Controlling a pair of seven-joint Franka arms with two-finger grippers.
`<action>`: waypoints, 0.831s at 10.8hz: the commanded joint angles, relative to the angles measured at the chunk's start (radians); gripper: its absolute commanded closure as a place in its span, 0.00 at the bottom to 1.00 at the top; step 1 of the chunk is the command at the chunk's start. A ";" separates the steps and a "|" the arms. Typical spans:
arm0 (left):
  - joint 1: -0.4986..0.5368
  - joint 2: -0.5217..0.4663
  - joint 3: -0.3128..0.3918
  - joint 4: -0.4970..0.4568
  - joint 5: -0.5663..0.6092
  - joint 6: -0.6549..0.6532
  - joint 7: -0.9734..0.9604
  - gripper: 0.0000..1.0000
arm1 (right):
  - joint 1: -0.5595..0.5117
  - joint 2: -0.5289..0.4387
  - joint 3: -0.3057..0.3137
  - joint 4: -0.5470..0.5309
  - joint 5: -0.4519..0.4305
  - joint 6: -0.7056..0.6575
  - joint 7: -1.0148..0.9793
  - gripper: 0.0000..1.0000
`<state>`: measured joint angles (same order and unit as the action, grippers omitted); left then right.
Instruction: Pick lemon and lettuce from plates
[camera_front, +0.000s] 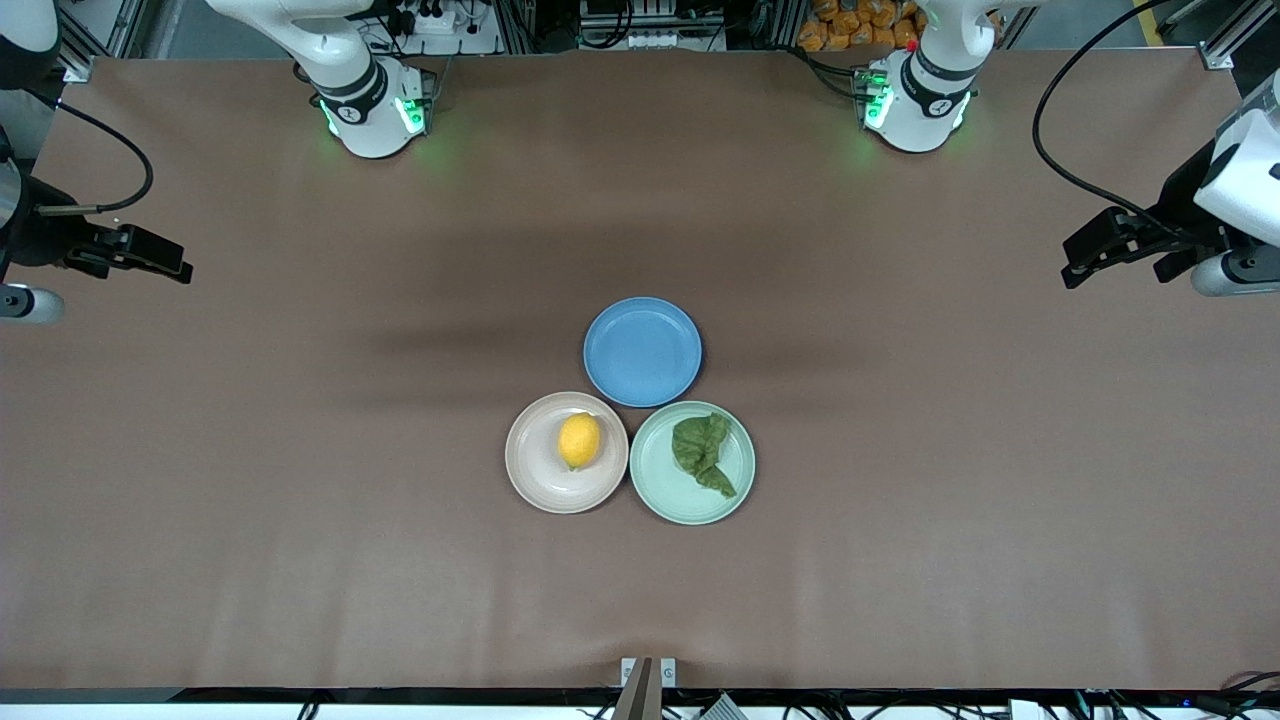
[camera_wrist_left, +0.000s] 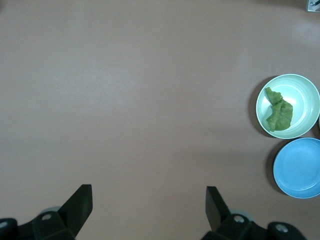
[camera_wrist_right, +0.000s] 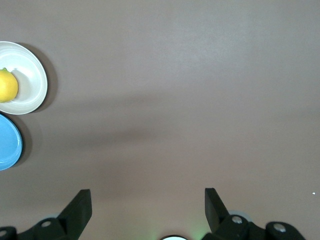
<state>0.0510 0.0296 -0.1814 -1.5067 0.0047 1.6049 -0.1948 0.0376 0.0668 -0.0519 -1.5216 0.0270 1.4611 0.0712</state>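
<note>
You have three plates touching in a cluster mid-tabletop (camera_front: 300, 560). The beige-pink plate (camera_front: 535, 480) holds the lemon (camera_front: 579, 440), lying near its centre. Beside it, toward the left arm's end, the mint green plate (camera_front: 725, 500) carries the lettuce (camera_front: 702, 452), its pointed tail aimed at the front camera. The blue plate (camera_front: 642, 351) sits farther from that camera than both. Your left pincer (camera_wrist_left: 148, 200) waits over bare tabletop at its own end, fingers spread wide, gripping nothing. Your right pincer (camera_wrist_right: 148, 201) is likewise over bare tabletop at its end, released wide and touching nothing, well apart from the plates.
</note>
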 joint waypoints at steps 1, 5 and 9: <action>0.007 -0.011 -0.012 -0.006 -0.019 -0.010 -0.005 0.00 | -0.007 -0.005 0.001 -0.005 0.014 0.004 0.007 0.00; 0.003 -0.007 -0.018 -0.006 -0.018 -0.010 -0.009 0.00 | -0.007 -0.005 0.001 -0.003 0.014 0.004 0.007 0.00; -0.092 0.068 -0.062 -0.006 -0.022 0.082 -0.011 0.00 | 0.004 -0.005 0.001 -0.005 0.016 0.005 0.022 0.00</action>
<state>0.0241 0.0493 -0.2149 -1.5173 0.0000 1.6121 -0.1948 0.0376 0.0667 -0.0520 -1.5216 0.0271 1.4613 0.0716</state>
